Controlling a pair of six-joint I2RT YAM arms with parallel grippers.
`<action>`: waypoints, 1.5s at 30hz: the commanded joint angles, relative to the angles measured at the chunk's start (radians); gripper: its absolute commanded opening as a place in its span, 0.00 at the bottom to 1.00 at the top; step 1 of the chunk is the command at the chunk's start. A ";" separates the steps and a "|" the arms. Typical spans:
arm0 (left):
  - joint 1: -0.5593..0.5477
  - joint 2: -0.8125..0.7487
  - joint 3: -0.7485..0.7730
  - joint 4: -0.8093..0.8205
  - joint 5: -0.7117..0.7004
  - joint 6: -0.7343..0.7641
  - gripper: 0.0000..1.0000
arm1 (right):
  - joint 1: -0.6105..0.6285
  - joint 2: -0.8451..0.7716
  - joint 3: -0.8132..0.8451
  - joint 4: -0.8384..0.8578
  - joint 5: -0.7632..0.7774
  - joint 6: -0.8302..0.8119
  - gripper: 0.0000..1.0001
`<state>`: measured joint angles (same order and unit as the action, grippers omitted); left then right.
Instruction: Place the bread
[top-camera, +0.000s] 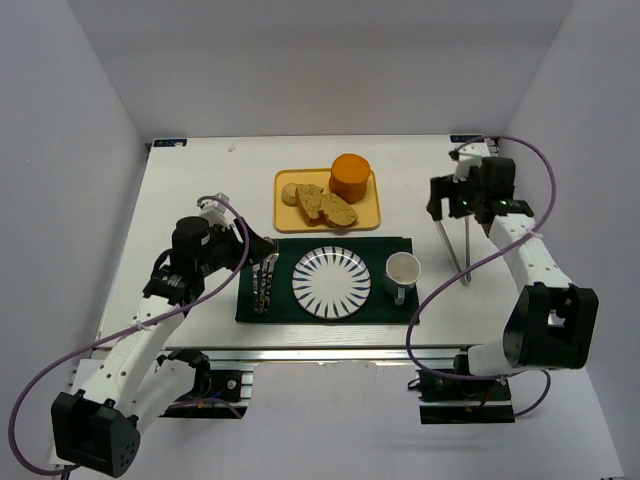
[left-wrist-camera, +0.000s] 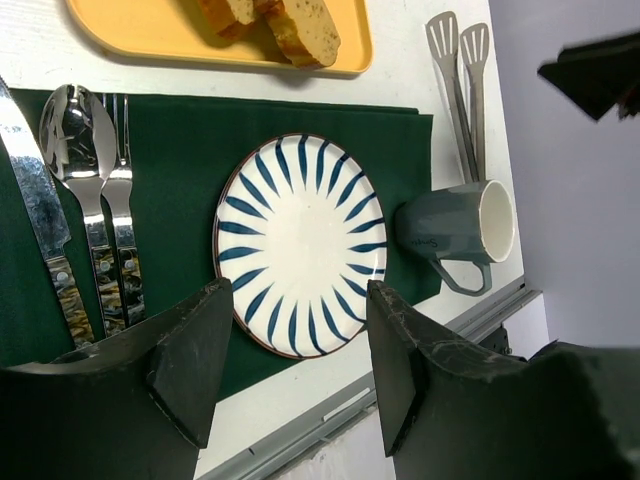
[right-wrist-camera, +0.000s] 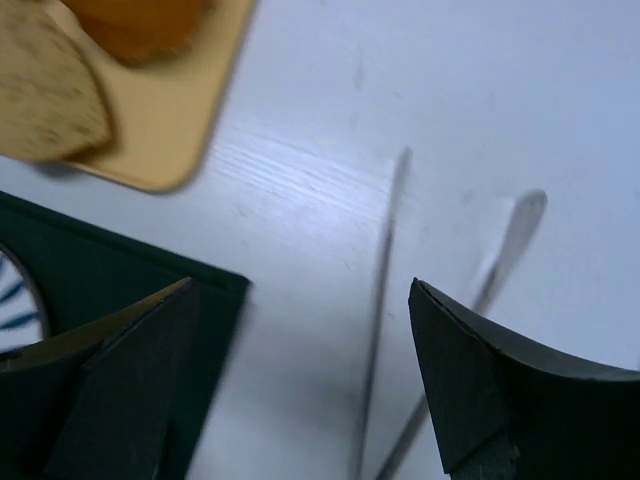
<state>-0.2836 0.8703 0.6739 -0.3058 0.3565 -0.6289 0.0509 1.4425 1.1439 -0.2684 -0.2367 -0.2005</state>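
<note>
A thick smooth orange puck, sits at the far right corner of a flat yellow tray, beside speckled tan bread slices. Nearer, a dark green cloth carries a blue-striped plate, a grey mug and metal cutlery. The left gripper and the right gripper both hold their jaws apart, empty. Thin metal tongs lie on the white tabletop.

Tan bread, yellow tray, blue-striped white plate, dark green mat.
</note>
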 joint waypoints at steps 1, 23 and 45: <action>-0.002 0.012 0.029 0.027 0.021 0.006 0.65 | -0.107 -0.097 -0.087 0.006 -0.044 -0.098 0.89; -0.002 0.035 -0.003 0.071 0.056 0.012 0.65 | -0.212 0.203 -0.207 0.067 0.077 -0.158 0.80; -0.002 0.029 -0.002 0.066 0.039 0.000 0.65 | -0.163 0.052 -0.104 -0.066 -0.102 -0.224 0.08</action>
<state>-0.2836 0.9035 0.6605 -0.2535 0.3996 -0.6327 -0.1375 1.5860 0.9470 -0.2981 -0.2409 -0.4046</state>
